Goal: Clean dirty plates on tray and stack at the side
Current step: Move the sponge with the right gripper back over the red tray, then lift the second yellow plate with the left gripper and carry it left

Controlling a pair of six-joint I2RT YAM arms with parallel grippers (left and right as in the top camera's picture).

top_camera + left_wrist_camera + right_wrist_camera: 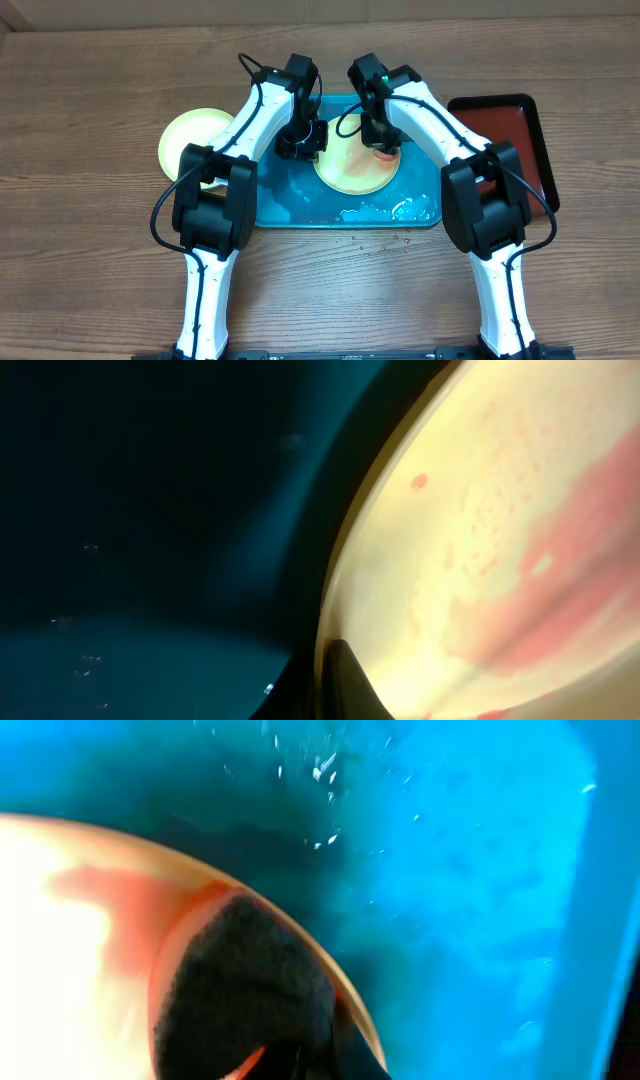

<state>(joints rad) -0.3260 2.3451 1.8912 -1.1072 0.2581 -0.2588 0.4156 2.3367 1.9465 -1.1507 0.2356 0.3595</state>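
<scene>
Left pincer: we see the left pincer [303, 145] closed at the left edge of the plate [350, 175]; its wrist view shows one finger [345, 680] lying over the rim, so we judge it is pinching the rim to steady the plate.
Right pincer: the right pincer [383, 150] is closed on a dark sponge [240, 980], pressed down near the plate's right edge.
Plate: pale yellow, lying on the blue tray [285, 205], with a pink smear [570, 580] across its face.
Second plate: a second plate [185, 140] sits on the table [90, 250] just left of the tray, partly hidden by the left arm; we cannot see a third.
Water: a wet patch [390, 210] covers the tray's front, with drops on the table beyond.
Risk, slipping: we think the wet plate could slide or pivot under the scrubbing if the hold on the rim is shallow.
Risk, tipping: pressing so near the edge may lever the far side up.
Risk, residue: the smear may only spread.
Risk, spill: a lifted plate could drip onto the table or the red tray [510, 125].
</scene>
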